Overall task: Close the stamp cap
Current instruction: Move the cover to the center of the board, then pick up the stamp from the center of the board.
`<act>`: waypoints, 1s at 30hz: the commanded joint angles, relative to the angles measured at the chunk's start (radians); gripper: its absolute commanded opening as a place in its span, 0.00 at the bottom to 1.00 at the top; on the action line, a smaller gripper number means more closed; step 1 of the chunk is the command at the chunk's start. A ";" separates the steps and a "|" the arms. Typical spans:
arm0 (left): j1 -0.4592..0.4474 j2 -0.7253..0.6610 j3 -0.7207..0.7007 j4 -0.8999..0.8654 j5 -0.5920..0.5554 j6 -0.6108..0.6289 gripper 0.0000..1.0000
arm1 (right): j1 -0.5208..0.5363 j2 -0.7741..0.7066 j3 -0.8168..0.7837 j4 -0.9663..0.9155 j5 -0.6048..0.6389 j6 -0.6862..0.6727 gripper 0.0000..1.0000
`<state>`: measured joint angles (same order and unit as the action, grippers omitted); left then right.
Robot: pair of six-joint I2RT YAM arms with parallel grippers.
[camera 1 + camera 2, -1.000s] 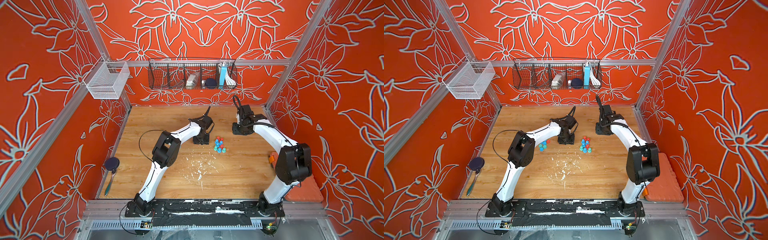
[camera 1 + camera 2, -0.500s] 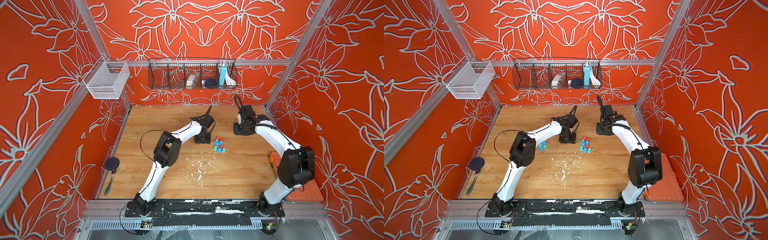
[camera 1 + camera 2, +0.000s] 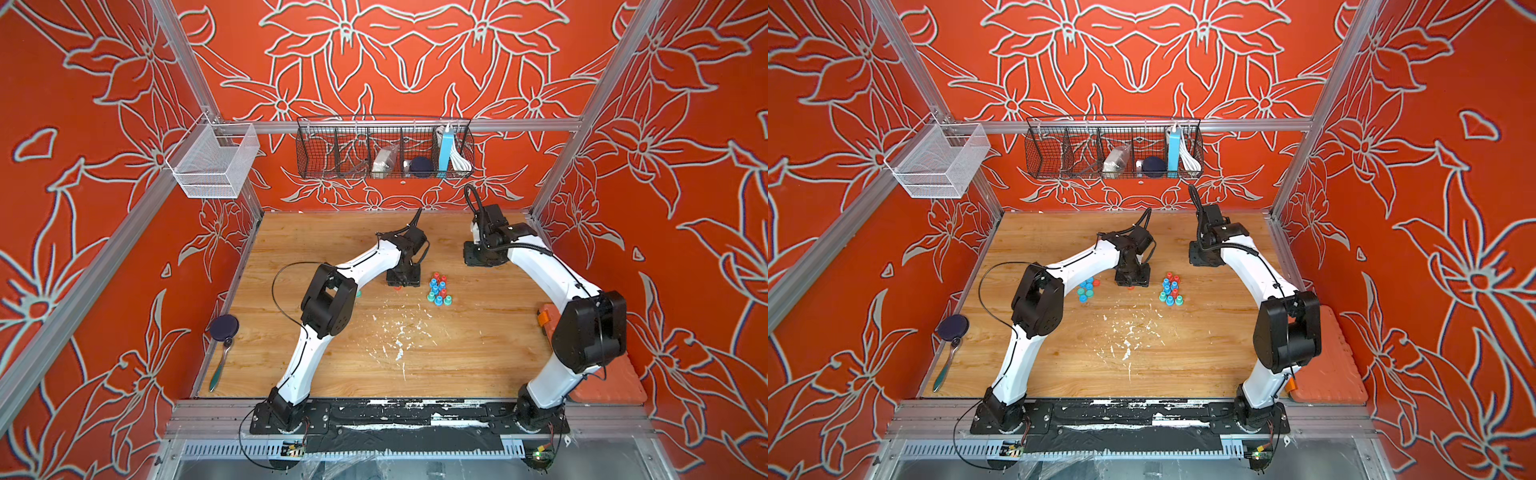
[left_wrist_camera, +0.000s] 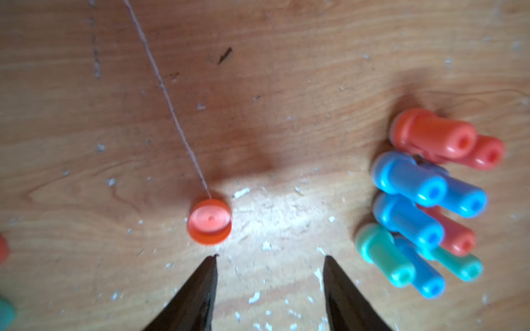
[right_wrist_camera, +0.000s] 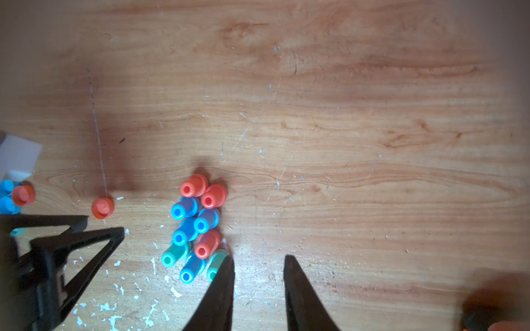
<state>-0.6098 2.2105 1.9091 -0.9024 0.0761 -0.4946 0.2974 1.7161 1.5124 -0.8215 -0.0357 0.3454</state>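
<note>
A loose orange stamp cap (image 4: 209, 222) lies open side up on the wooden table, just beyond one fingertip of my left gripper (image 4: 269, 256). That gripper is open with nothing between its fingers and hangs low over the table (image 3: 402, 279). A cluster of several red, blue and green stamps (image 4: 424, 200) stands upright to its side, also seen in both top views (image 3: 439, 289) (image 3: 1170, 289). My right gripper (image 5: 259, 258) is open by a narrow gap and empty. It hovers beside the stamps (image 5: 198, 226), with one finger (image 5: 222, 286) overlapping a green one. The orange cap (image 5: 102, 207) shows here too.
More loose caps (image 3: 1087, 287) lie left of the left gripper. White flecks (image 3: 399, 340) dot the table's middle. A dark disc (image 3: 223, 326) and a spoon (image 3: 218, 368) lie at the left edge, an orange mat (image 3: 602, 374) at the right. Wire baskets (image 3: 384, 147) hang on the back wall.
The right arm's elbow has drifted slightly outward to the right. The left arm has barely shifted. The stamps and caps lie as before.
</note>
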 commanded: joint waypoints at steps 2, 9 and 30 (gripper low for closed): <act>0.000 -0.163 -0.075 0.018 0.011 -0.003 0.59 | 0.046 0.077 0.092 -0.084 -0.020 -0.014 0.33; 0.008 -0.325 -0.278 0.066 -0.001 -0.016 0.59 | 0.099 0.229 0.261 -0.202 -0.058 -0.005 0.34; 0.071 -0.453 -0.516 0.106 -0.019 -0.030 0.58 | 0.124 0.524 0.573 -0.454 -0.047 0.027 0.39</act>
<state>-0.5465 1.7866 1.3983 -0.7967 0.0685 -0.5179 0.4152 2.2127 2.0502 -1.2324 -0.0872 0.3542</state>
